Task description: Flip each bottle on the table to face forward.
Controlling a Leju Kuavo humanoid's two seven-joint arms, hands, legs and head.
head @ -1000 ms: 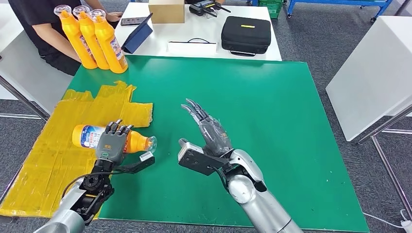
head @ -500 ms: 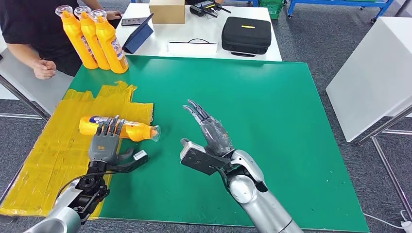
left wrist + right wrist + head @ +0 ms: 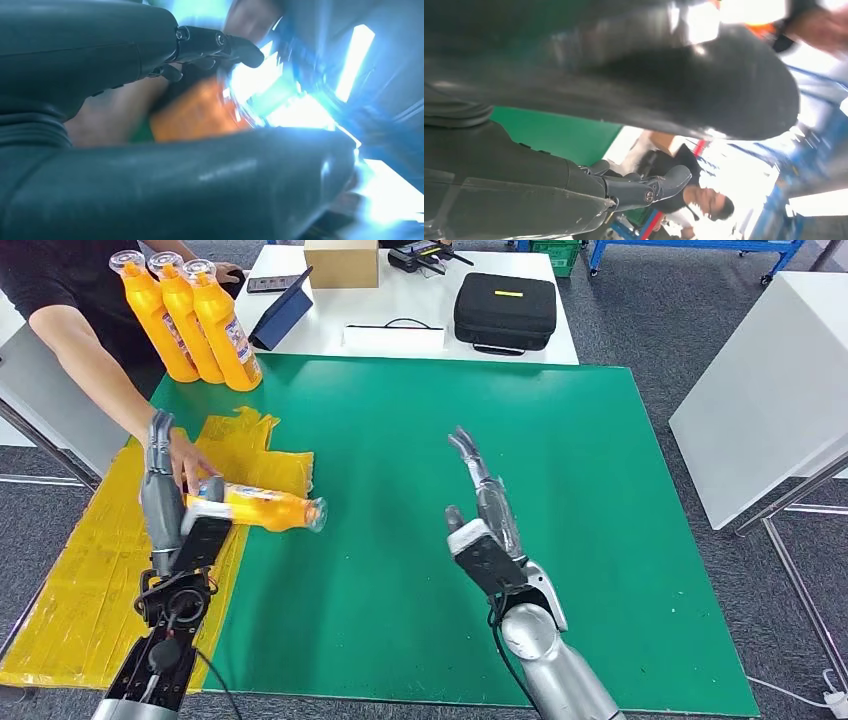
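While a person's hand grasps its base, the lying bottle points cap-rightward just beside the empty, straight-fingered left hand; right hand, likewise empty with fingers extended, sits well apart.

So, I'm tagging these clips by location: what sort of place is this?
Probably a robotics lab or test workspace: a green mat covers the work table, white tables stand on grey carpet, and a black equipment case sits nearby.

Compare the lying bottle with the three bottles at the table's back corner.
The lying bottle rests on its side on yellow tape, cap rightward, a person's hand on its base. The three bottles stand upright, bunched together, untouched. All are orange with clear caps and labels.
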